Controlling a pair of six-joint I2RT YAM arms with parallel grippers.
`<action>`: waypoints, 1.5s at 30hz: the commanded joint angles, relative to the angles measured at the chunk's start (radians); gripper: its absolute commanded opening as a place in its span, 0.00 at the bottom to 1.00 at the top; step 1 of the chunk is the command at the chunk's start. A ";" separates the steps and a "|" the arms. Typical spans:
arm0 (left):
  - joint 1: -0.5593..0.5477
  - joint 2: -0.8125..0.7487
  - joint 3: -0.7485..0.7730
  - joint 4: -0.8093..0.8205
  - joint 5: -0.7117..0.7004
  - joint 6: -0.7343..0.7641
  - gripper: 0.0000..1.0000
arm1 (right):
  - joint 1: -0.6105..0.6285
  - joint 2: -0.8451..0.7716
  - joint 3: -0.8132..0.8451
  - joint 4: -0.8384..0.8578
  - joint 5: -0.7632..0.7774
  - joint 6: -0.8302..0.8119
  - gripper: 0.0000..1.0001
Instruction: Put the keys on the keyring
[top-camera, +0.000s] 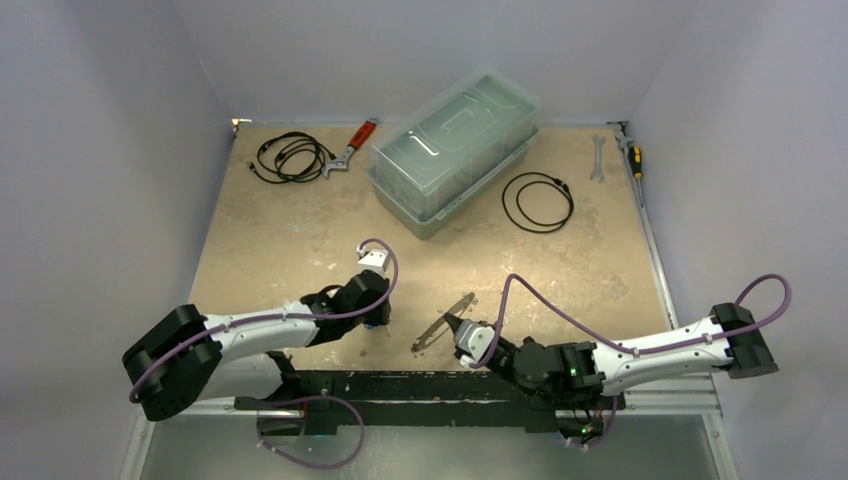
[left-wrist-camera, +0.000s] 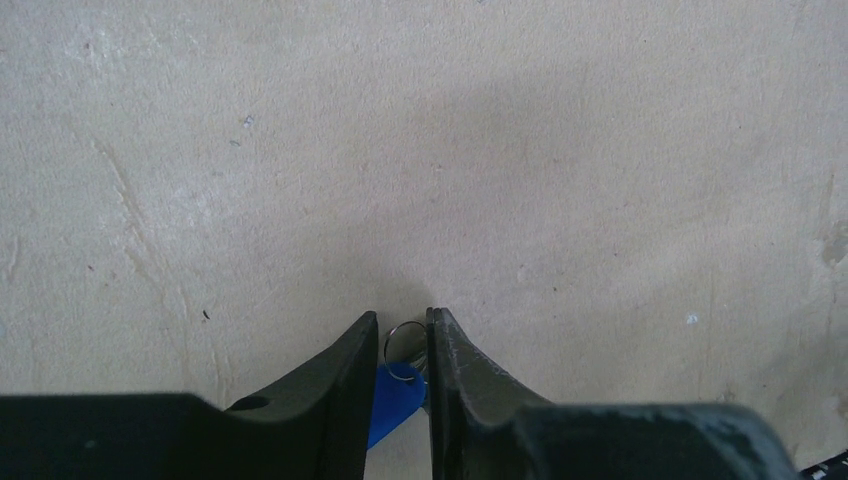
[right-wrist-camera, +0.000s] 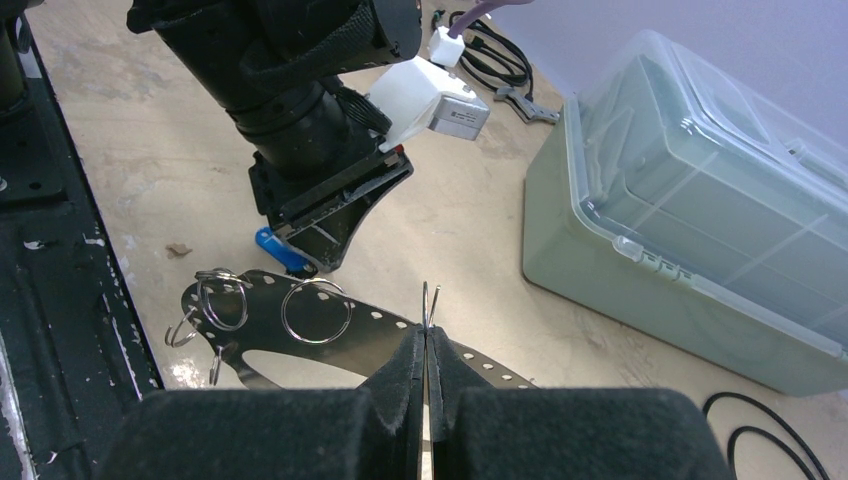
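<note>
The keyring is a flat silvery perforated hoop held up above the table near its front edge, also in the top view. Several small wire rings hang along its rim. My right gripper is shut on the hoop's rim, with a thin wire ring standing edge-on above the tips. My left gripper is down at the table just left of the hoop. Its jaws are open narrowly around the blue-headed key and its small ring. The blue head also shows under that gripper. I can make out no silvery keys.
A clear lidded box stands at the back centre. Black cable coils lie at the back left and right of the box. A red-handled wrench, a spanner and a screwdriver lie along the back. A black rail runs along the near edge.
</note>
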 joint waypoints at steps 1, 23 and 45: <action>0.003 -0.030 0.034 -0.081 0.029 -0.023 0.27 | 0.003 0.002 0.053 0.037 -0.003 0.013 0.00; 0.003 -0.024 0.013 -0.020 0.036 -0.011 0.17 | 0.003 0.015 0.058 0.036 -0.001 0.015 0.00; 0.002 -0.218 0.060 -0.120 0.016 0.032 0.00 | 0.003 0.005 0.057 0.034 -0.004 0.011 0.00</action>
